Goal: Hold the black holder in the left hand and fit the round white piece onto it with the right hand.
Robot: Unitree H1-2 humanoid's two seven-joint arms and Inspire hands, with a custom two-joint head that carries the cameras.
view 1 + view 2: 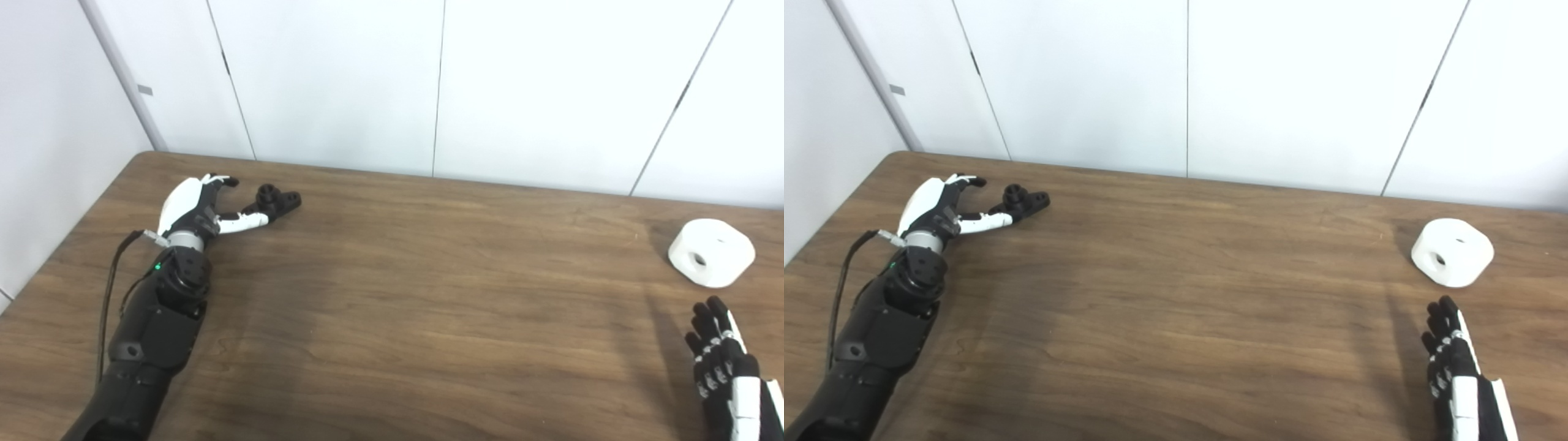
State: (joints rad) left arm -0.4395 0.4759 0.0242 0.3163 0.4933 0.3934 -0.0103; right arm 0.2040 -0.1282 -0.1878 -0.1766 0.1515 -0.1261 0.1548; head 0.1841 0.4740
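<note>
At the upper left of the frame the left hand lies low over the desk with fingers and thumb spread, released, its thumb tip touching or just beside the black holder, which rests on the wood. At the lower right the right hand points up the frame, fingers straight and empty, near the round white piece at the right edge. The brown wood-grain desk meets pale wall panels; the right eye view shows more of the right hand's wrist.
</note>
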